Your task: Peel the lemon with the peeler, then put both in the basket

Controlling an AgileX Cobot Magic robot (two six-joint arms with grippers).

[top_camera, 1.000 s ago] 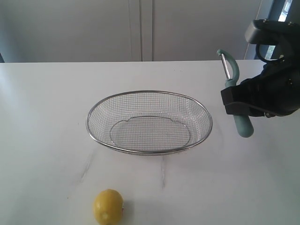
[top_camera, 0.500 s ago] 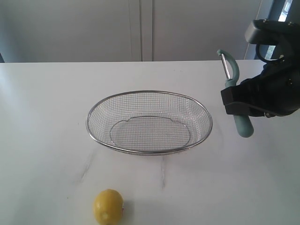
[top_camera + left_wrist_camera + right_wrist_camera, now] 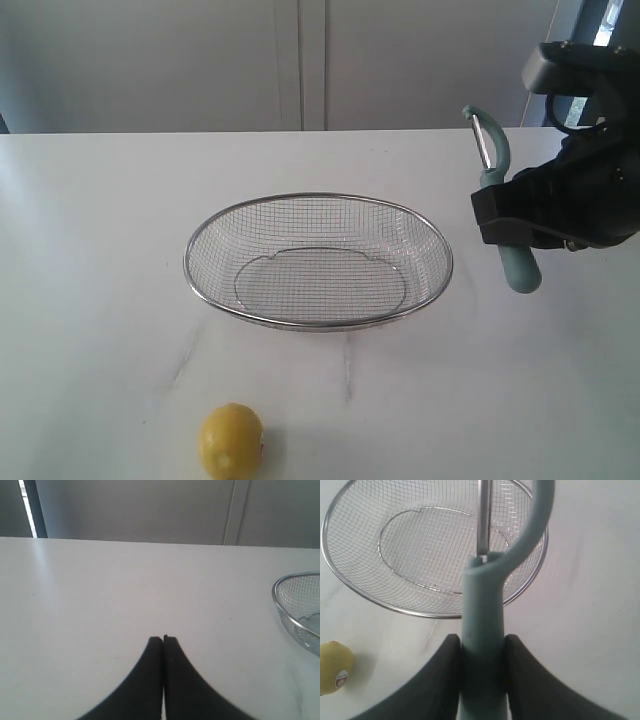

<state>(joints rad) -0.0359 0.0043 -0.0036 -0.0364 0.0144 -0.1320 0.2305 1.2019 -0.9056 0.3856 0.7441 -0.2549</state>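
My right tool [image 3: 512, 222] clamps the peeler [image 3: 521, 270] by its teal handle. The blade end is up, and the peeler hangs above the worktop [image 3: 100, 250], just right of the basket [image 3: 318, 325]. My left tool [image 3: 163, 641] is closed tip to tip over the bare worktop, with the basket rim off to one side. The lemon [image 3: 231, 440] sits on the worktop near the front edge, apart from the basket, skin on.

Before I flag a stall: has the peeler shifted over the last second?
No. The peeler stays in the right gripper, just as far right of the basket rim.
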